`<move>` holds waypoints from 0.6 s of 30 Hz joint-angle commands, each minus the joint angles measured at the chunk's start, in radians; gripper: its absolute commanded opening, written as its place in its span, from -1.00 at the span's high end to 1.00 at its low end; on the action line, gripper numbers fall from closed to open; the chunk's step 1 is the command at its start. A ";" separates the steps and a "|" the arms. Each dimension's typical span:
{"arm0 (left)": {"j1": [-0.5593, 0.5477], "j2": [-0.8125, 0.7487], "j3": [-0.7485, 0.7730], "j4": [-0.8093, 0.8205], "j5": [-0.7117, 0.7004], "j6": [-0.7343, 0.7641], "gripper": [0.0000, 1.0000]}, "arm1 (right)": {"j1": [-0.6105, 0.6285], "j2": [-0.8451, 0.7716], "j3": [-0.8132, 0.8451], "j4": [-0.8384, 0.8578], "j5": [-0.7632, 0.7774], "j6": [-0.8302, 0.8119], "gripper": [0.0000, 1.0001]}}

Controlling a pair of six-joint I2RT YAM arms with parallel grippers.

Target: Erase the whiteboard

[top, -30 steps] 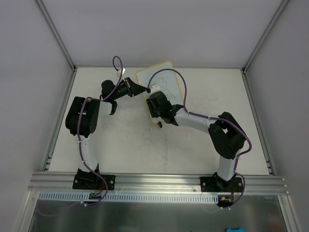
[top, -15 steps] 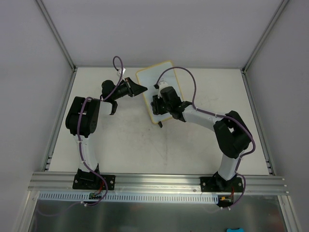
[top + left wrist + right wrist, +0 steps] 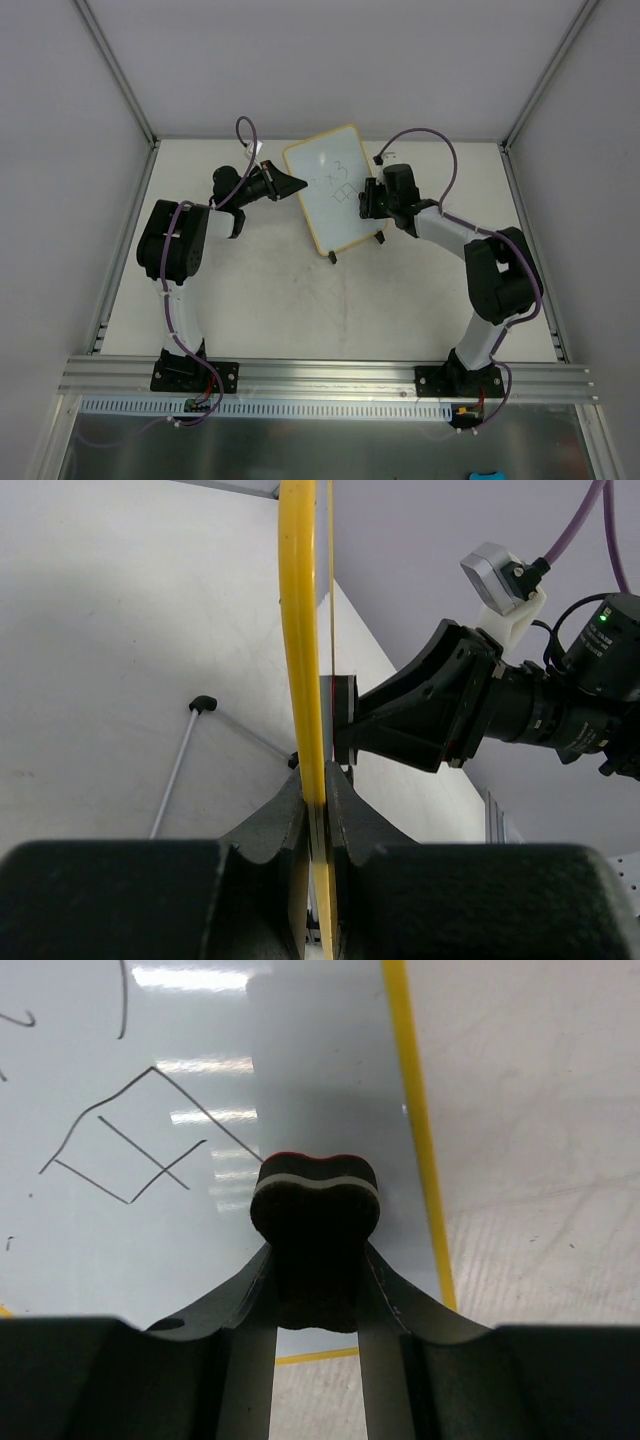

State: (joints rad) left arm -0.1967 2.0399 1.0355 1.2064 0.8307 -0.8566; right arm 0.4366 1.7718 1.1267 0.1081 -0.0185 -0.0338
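Whiteboard [image 3: 338, 200]: is standing tilted at the far middle of the worktop [image 3: 260, 290], between both claws, showing thin pen marks.
Left claw [image 3: 315, 802]: is pinching the board's yellow left edge, jaws narrow.
Right claw [image 3: 316, 1260]: is gripping a dark felt eraser [image 3: 315, 1205] over the board's face, near its right edge.
Materials: glossy white face, rounded pale-yellow frame.
Surroundings: grey walls [image 3: 300, 60] are enclosing the matte off-white worktop.

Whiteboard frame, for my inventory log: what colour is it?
Yellow; the whiteboard frame shows best in the left wrist view.
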 commanded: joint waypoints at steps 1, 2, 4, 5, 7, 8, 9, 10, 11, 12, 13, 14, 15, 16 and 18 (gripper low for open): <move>-0.014 -0.035 0.008 0.047 0.065 0.074 1.00 | -0.052 0.011 -0.002 0.002 0.098 -0.046 1.00; -0.014 -0.034 0.008 0.047 0.064 0.073 1.00 | -0.053 0.014 0.001 0.004 0.097 -0.049 1.00; -0.014 -0.032 0.008 0.047 0.065 0.073 1.00 | -0.052 0.024 0.016 0.002 0.095 -0.055 1.00; -0.014 -0.032 0.008 0.047 0.065 0.073 1.00 | -0.052 0.028 0.021 0.002 0.094 -0.058 1.00; -0.014 -0.033 0.008 0.045 0.067 0.076 1.00 | -0.055 0.040 0.034 0.001 0.097 -0.064 1.00; -0.014 -0.035 0.008 0.044 0.067 0.077 1.00 | -0.055 0.043 0.048 0.001 0.092 -0.067 1.00; -0.014 -0.037 0.008 0.042 0.068 0.079 1.00 | -0.055 0.044 0.056 -0.001 0.089 -0.069 1.00; -0.014 -0.037 0.006 0.038 0.068 0.080 1.00 | -0.055 0.049 0.064 -0.004 0.086 -0.069 1.00; -0.014 -0.035 0.006 0.038 0.068 0.082 1.00 | -0.053 0.058 0.082 -0.008 0.071 -0.072 1.00; -0.014 -0.035 0.008 0.038 0.070 0.080 1.00 | -0.053 0.064 0.091 -0.011 0.062 -0.074 1.00; -0.014 -0.034 0.008 0.038 0.071 0.080 1.00 | -0.052 0.067 0.100 -0.015 0.054 -0.072 1.00; -0.014 -0.032 0.009 0.038 0.071 0.077 1.00 | -0.042 0.072 0.108 -0.019 0.051 -0.074 0.99; -0.014 -0.030 0.011 0.041 0.071 0.077 1.00 | -0.033 0.074 0.119 -0.019 0.052 -0.075 1.00; -0.014 -0.029 0.011 0.041 0.071 0.074 1.00 | -0.024 0.074 0.122 -0.019 0.052 -0.077 1.00; -0.014 -0.029 0.015 0.041 0.073 0.071 1.00 | 0.005 0.075 0.133 -0.019 0.048 -0.077 1.00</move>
State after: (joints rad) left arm -0.1955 2.0399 1.0355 1.1988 0.8284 -0.8566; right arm 0.4183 1.8099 1.2072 0.0273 -0.0135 -0.0845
